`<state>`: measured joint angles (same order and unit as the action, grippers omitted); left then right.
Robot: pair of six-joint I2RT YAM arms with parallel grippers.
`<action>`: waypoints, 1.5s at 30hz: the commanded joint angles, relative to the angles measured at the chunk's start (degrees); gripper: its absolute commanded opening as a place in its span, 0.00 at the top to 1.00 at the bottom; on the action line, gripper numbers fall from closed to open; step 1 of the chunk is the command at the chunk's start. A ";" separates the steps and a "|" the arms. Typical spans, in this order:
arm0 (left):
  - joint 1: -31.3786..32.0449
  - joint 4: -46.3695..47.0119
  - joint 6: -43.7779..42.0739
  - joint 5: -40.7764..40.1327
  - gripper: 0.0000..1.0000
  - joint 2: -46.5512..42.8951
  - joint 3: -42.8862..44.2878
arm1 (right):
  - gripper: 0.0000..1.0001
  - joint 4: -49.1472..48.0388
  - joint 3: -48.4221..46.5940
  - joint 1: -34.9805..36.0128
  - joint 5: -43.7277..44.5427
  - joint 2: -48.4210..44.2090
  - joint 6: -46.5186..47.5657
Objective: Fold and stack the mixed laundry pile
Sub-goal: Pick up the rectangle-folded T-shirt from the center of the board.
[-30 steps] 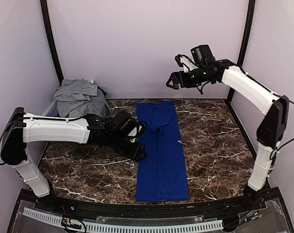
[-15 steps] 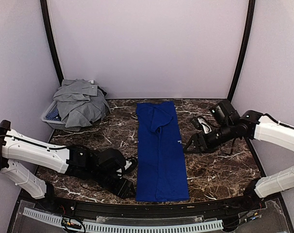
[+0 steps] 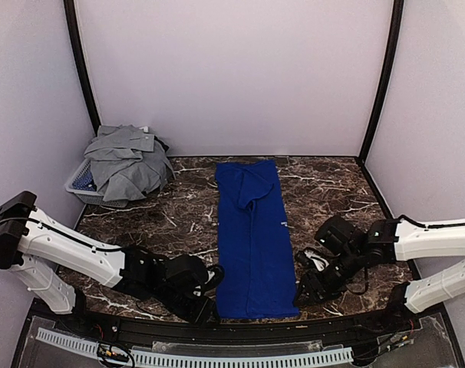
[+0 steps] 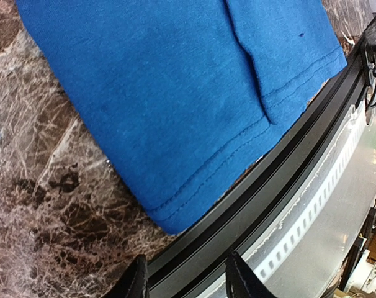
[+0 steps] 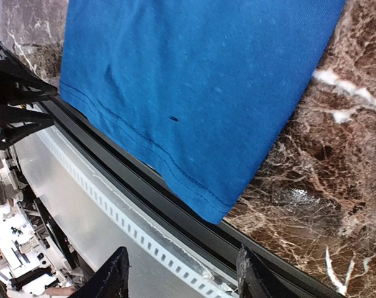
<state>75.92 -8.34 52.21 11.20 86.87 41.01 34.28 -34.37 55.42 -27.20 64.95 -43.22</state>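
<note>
At the tabletop (image 3: 163,218) centre, the T-shirt (image 3: 253,230) lies flat as a long narrow strip, its hem at the near edge. Within the last second both arms have moved from farther up the table down to that hem. The left tool (image 4: 185,284) now sits just off the near-left corner and the right tool (image 5: 183,276) just off the near-right corner. Each tool is released, jaws apart and empty. The lengthwise fold appears complete, so a crosswise fold from the hem likely follows. At far left, the basket (image 3: 75,185) holds the remaining garments (image 3: 125,159), a grey shirt uppermost.
</note>
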 commanded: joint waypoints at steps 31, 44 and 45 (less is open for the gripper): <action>-0.68 4.32 4.88 -2.54 0.83 4.37 -1.28 | 0.74 -16.28 5.06 4.89 1.94 12.63 -7.00; -0.34 7.16 3.54 1.20 0.75 1.90 -3.71 | 1.00 -17.84 5.82 6.51 0.76 13.45 -7.50; -0.38 7.96 4.01 1.57 0.73 0.76 -4.79 | 1.00 -17.81 5.69 6.69 0.74 13.64 -7.56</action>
<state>75.48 -0.03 56.36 10.98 90.59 39.46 17.02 -28.75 60.80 -25.91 77.45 -50.28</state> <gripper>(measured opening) 0.231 0.011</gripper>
